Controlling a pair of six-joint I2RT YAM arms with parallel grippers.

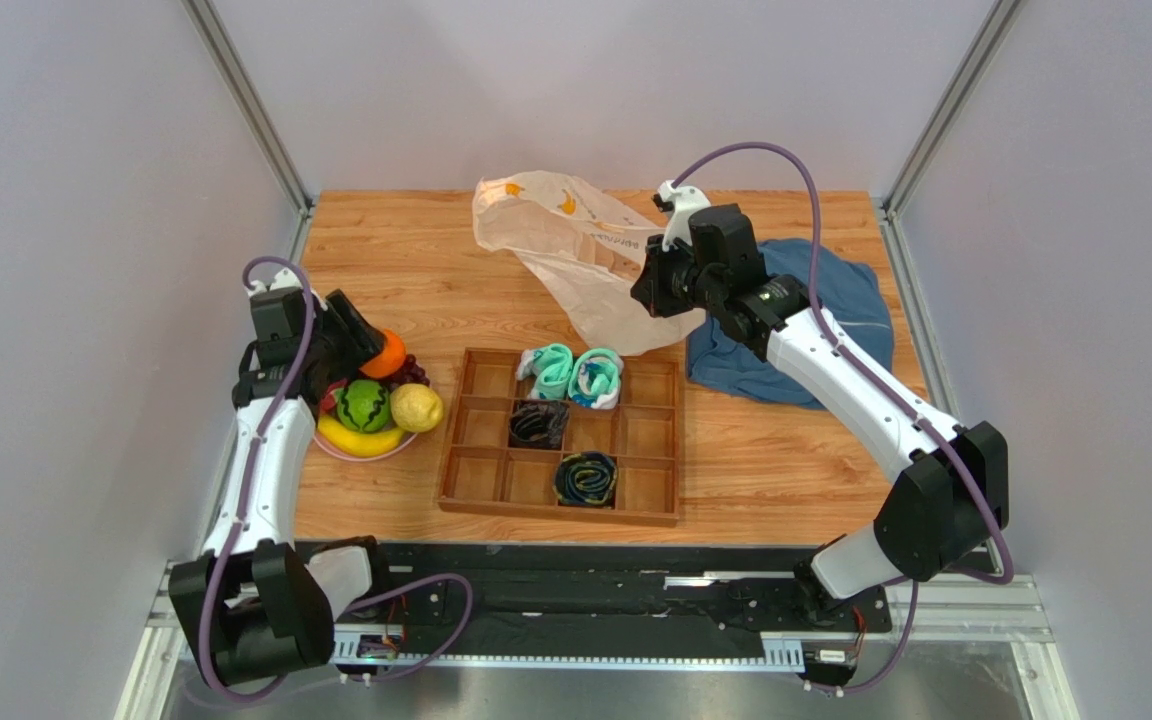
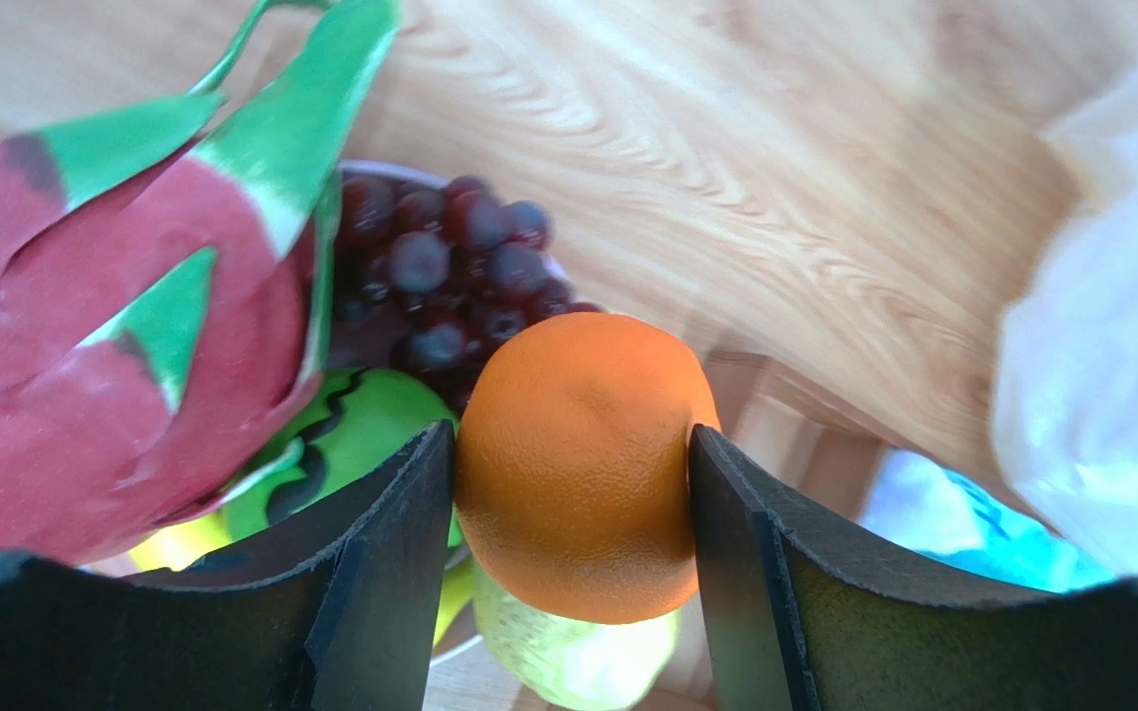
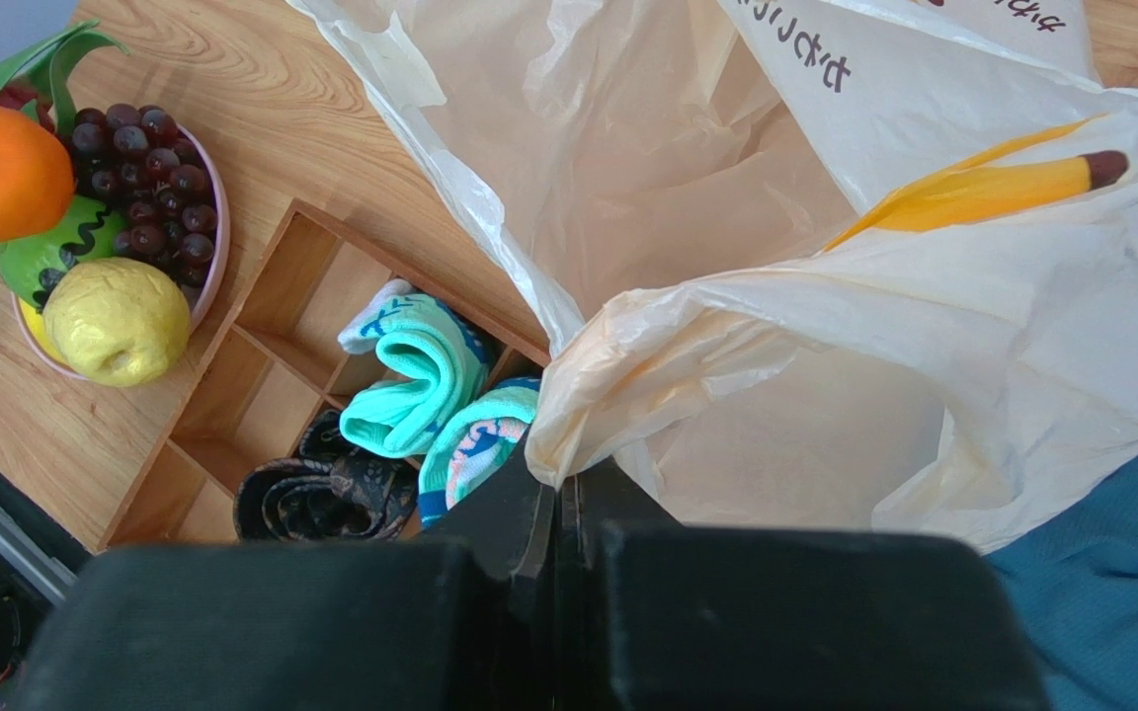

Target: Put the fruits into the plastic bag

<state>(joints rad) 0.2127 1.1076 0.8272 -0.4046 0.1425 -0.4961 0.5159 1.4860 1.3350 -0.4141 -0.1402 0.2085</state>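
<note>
Top view: left gripper [image 1: 372, 353] clamped on the orange [image 1: 385, 356], at the far rim of a pink plate [image 1: 405, 444] on the table's [image 1: 387, 240] left side. On the plate are 1 melon [image 1: 363, 405], 1 lemon [image 1: 416, 407], 1 banana [image 1: 361, 440] and 1 bunch of grapes [image 1: 412, 371]; the arm covers the rest of the plate. Between the plate and the plastic bag [image 1: 560, 225] stands a wooden tray [image 1: 642, 450] holding 4 sock rolls: 2 teal socks [image 1: 546, 369] side by side in the far row and 2 dark socks [image 1: 537, 425] in separate compartments nearer the arms. The bag is at far centre, held up off the table; the right gripper [image 1: 645, 288] pinches its right side. 1 blue cloth [image 1: 815, 323] lies right of the bag, under the right arm. Left wrist view: both fingers [image 2: 382, 563] press the orange's sides. 1 dragon fruit [image 2: 100, 341] is close on the left, with the grapes behind, the melon and lemon below, and the bag at the right edge. That makes 6 fruits, one of each, all outside the bag. Right wrist view: fingers closed tight on a gathered fold of bag film, with a printed banana on the side above. The tray with the socks is lower left, the plate beyond it and the blue cloth at lower right.
</note>
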